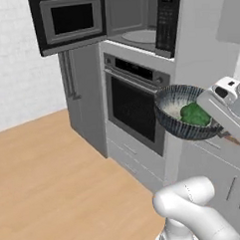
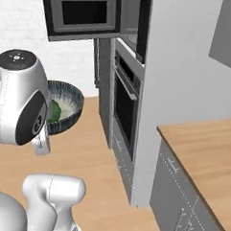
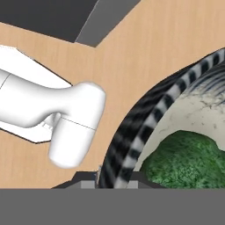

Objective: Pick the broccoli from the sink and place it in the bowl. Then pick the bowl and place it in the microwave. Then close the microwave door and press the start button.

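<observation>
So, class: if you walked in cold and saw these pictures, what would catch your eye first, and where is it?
First, the striped bowl hanging in mid-air in front of the oven, with the bright green broccoli lying inside it. The hand view shows the tool clamped on the bowl's rim. Above, the microwave gapes open, its black microwave door swung out to the left.

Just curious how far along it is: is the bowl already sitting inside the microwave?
No. The bowl, with the broccoli in it, hangs in the air in front of the oven, below the microwave.
</observation>
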